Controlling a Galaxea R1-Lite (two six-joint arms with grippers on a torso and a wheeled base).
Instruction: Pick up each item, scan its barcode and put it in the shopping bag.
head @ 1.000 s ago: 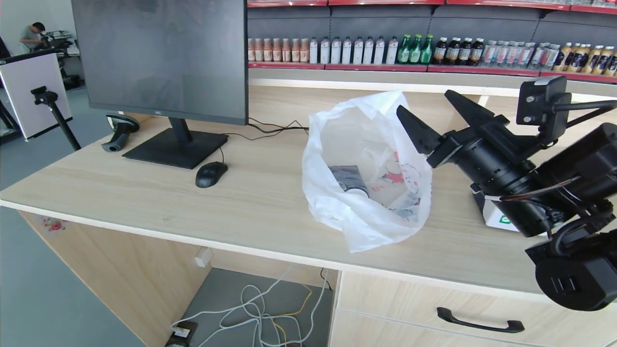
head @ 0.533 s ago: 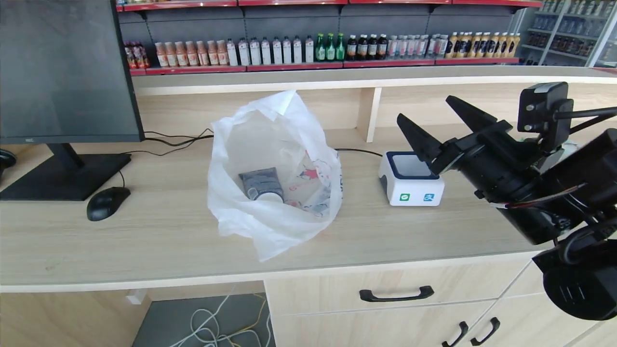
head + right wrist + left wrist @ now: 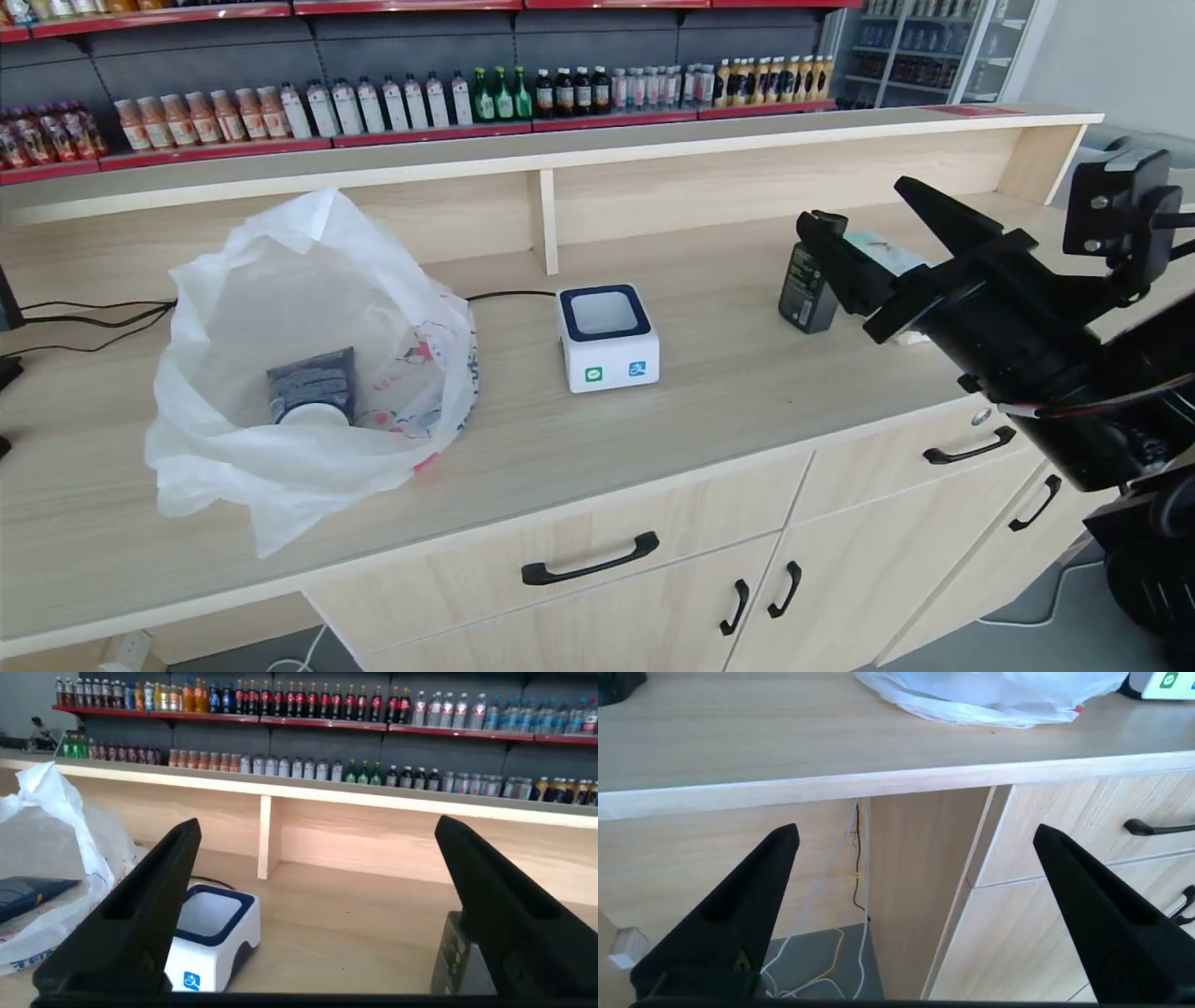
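As the head camera has swung right, a dark bottle (image 3: pixel 805 294) now shows just beyond the right gripper (image 3: pixel 850 201), wide open and empty; scanner (image 3: pixel 607 336) and shopping bag (image 3: pixel 261 289) sit off to its left. Meanwhile the left gripper (image 3: pixel 915 833) gapes empty too. Bottle probably next.

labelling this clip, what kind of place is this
Likely a shop checkout: shelves of bottled drinks behind, a small scanner on the wooden counter, and a shopping bag.

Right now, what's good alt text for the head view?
The open right gripper hangs near a dark bottle on a wooden counter. A white scanner sits mid-counter, with a white shopping bag holding a dark pouch to its left.
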